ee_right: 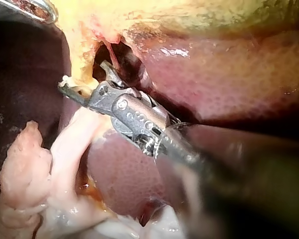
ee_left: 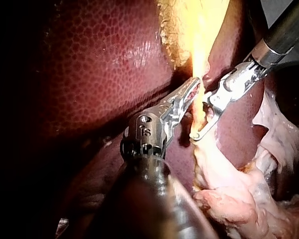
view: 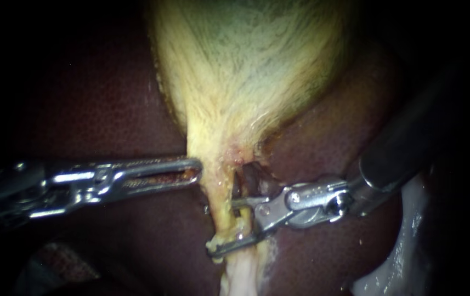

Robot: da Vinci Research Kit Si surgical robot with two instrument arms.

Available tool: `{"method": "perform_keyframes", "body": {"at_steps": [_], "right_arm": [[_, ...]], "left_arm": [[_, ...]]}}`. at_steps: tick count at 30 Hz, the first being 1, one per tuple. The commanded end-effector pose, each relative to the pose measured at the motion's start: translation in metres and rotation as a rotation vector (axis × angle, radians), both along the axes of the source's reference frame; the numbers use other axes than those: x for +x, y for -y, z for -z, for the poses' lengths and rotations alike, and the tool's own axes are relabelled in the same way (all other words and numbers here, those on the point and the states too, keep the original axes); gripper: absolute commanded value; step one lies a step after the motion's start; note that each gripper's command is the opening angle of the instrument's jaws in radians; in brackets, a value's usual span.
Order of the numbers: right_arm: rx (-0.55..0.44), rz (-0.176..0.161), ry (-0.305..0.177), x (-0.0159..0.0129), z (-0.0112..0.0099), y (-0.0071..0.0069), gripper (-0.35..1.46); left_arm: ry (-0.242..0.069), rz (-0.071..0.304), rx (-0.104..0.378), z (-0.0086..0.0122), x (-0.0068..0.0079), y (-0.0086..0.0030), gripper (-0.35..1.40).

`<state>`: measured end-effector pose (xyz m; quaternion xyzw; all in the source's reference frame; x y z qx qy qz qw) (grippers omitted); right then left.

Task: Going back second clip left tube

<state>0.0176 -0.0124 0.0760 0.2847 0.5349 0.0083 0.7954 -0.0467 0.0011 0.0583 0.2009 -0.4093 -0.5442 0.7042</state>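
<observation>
Left tube (view: 219, 204) straddled by right instrument (view: 222, 226); left instrument (view: 197, 168) touching gallbladder (view: 245, 71) neck.

The right instrument's end effector (view: 222, 226) gapes around the tube (view: 218, 189). Behind and beneath it, bare liver (view: 311, 263) leaves room to pass. Just beyond the tube the left instrument (view: 136, 176) blocks the far side, and the gallbladder (view: 245, 71) walls off the space above.

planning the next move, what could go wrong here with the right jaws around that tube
1. The right instrument has its jaws open astride the tube; drawing back crookedly could snag or tear it.
2. The left instrument meets the gallbladder where it narrows; a harder pull might rip that tissue.
3. The liver lies close behind both; a slip could scrape it.
</observation>
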Motion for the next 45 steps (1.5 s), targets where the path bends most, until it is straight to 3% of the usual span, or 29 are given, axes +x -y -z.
{"method": "perform_keyframes", "body": {"at_steps": [1, 8, 11, 22, 24, 26, 28, 32, 35, 41, 45], "right_arm": [[-0.004, 0.009, -0.003, 0.0001, -0.0001, 0.0002, 0.60], [-0.060, 0.082, -0.052, 0.0010, -0.0010, 0.0018, 0.60], [-0.077, 0.093, -0.062, 0.0011, -0.0012, 0.0020, 0.60], [-0.164, 0.132, -0.116, -0.0017, -0.0006, 0.0003, 0.60], [-0.109, 0.118, -0.094, -0.0020, -0.0002, 0.0001, 0.60], [-0.011, 0.082, -0.046, -0.0022, 0.0003, 0.0000, 0.60], [0.035, 0.065, -0.035, -0.0022, 0.0008, -0.0001, 0.60], [0.247, -0.008, 0.036, -0.0026, 0.0017, -0.0003, 0.58], [0.350, -0.039, 0.076, -0.0030, 0.0021, -0.0006, 0.57], [0.484, -0.082, 0.132, -0.0041, 0.0025, -0.0012, 0.55], [0.499, -0.088, 0.139, -0.0046, 0.0026, -0.0014, 0.54]], "left_arm": [[-0.001, 0.001, 0.000, -0.0001, 0.0000, 0.0000, -0.35], [-0.001, 0.001, 0.000, -0.0001, -0.0001, 0.0000, -0.35], [-0.001, 0.002, 0.000, -0.0001, -0.0001, 0.0000, -0.35], [-0.001, 0.000, 0.000, 0.0000, 0.0001, 0.0000, -0.35], [-0.001, 0.000, 0.000, 0.0000, 0.0001, 0.0000, -0.35], [-0.001, 0.000, 0.000, 0.0000, 0.0001, 0.0000, -0.35], [-0.001, 0.000, 0.000, 0.0000, 0.0001, 0.0000, -0.35], [-0.001, 0.000, 0.000, 0.0000, 0.0001, 0.0001, -0.35], [0.000, 0.000, 0.000, 0.0000, 0.0002, 0.0001, -0.35], [0.000, 0.000, 0.000, 0.0000, 0.0002, 0.0001, -0.35], [0.000, 0.000, 0.000, 0.0000, 0.0002, 0.0000, -0.35]]}}
